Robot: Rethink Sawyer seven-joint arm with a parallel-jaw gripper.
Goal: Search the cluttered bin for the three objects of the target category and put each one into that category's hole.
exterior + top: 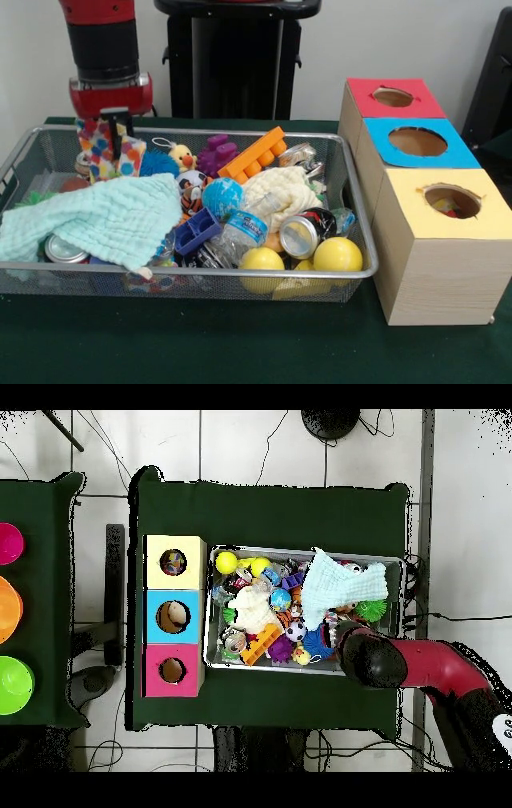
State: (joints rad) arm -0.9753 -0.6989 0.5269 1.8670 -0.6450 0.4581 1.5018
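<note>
Polka-dot cloth [108, 156] hangs pinched in the claw [116, 142], apparently just lifted, over the basket's [240, 133] far corner; yellow box hole [452, 200] sits well across, past the basket's opposite end.

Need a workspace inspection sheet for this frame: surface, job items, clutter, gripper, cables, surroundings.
Surface: green table cover, bare in front.
Job's things: wire-mesh bin full; polka-dot cloth hanging at the gripper; yellow-topped box, something already in its hole.
Clutter: mint-green waffle cloth, yellow balls, drink can, orange block.
Gripper: gripper over the bin's far corner, closed on the cloth.
Cables: several on the floor.
Surroundings: red-topped box, blue-topped box.
</note>
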